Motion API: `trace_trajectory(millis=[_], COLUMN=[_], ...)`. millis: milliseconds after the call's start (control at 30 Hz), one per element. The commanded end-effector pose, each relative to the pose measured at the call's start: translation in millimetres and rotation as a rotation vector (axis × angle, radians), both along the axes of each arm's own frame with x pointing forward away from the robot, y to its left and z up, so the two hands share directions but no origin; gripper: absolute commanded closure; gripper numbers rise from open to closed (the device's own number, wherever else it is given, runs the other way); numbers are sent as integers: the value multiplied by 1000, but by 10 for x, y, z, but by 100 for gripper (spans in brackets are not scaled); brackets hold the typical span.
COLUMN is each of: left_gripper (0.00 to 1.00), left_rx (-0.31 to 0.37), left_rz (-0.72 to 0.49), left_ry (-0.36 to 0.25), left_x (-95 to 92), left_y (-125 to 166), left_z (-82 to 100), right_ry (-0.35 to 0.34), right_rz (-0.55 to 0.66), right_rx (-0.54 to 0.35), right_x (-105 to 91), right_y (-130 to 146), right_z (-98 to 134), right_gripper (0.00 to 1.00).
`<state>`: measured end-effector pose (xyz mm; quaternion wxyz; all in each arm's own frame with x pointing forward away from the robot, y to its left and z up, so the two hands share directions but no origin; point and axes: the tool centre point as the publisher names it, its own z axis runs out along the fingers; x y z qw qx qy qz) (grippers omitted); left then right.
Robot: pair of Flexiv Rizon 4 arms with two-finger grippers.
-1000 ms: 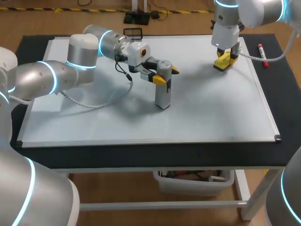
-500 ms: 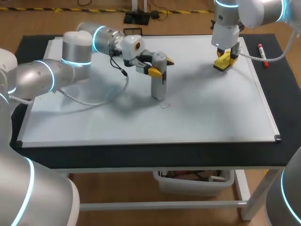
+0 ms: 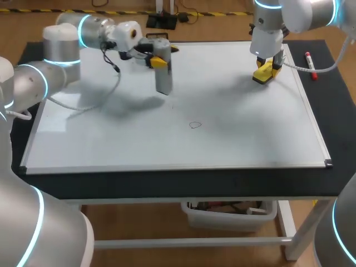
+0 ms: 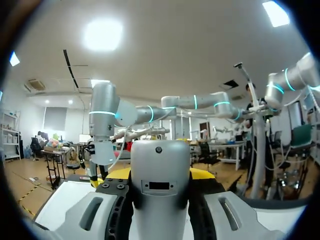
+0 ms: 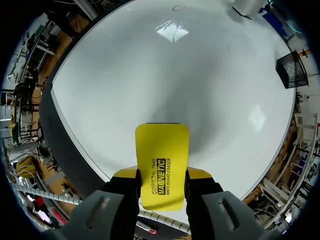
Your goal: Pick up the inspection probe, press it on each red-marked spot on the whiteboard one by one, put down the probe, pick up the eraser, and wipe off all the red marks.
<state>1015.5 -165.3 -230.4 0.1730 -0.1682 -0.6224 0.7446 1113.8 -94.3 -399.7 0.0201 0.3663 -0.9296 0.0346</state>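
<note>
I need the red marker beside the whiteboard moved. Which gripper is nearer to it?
Right. The right gripper, shut on the eraser, is over the whiteboard just beside the marker; the left gripper, shut on the probe, is across the whiteboard, far from it.

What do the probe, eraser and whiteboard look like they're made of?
Probe: likely moulded plastic, grey, smooth satin finish; soft highlights, a recessed slot, a small screw hole.
Eraser: yellow top looks like glossy hard plastic with printed lettering; underside hidden.
Whiteboard: glossy white coated panel, mirrors the ceiling lights; thin pale frame, probably metal.
</note>
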Motion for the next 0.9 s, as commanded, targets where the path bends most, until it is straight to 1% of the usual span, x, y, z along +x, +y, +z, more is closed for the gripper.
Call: trace_trajectory(millis=[33, 200, 267, 367, 467, 500, 533, 633, 767, 900], left_gripper=[100, 100, 100, 100, 100, 100, 100, 100, 100, 100], left_rx=[59, 66, 61, 48, 54, 68, 67, 70, 67, 64], left_rz=[103, 177, 216, 263, 301, 309, 320, 341, 380, 400], left_ry=[-10, -5, 6, 14, 12, 8, 14, 9, 21, 25], left_x=[74, 310, 445, 589, 703, 748, 794, 872, 998, 1080], left_y=[272, 506, 641, 816, 960, 997, 1039, 1151, 1318, 1461], left_z=[51, 18, 13, 32, 44, 35, 21, -5, -39, -67], right_ry=[1, 1, 1, 1, 1, 1, 1, 1, 1, 1], right_rz=[2, 2, 2, 2, 2, 2, 2, 2, 2, 2], right_rx=[-4, -4, -4, -4, -4, -4, -4, -4, -4, -4], right_x=[4, 4, 4, 4, 4, 4, 4, 4, 4, 4], right_y=[-5, -5, -5, -5, -5, -5, -5, -5, -5, -5], right_z=[15, 15, 15, 15, 15, 15, 15, 15, 15, 15], right_gripper=[100, 100, 100, 100, 100, 100, 100, 100, 100, 100])
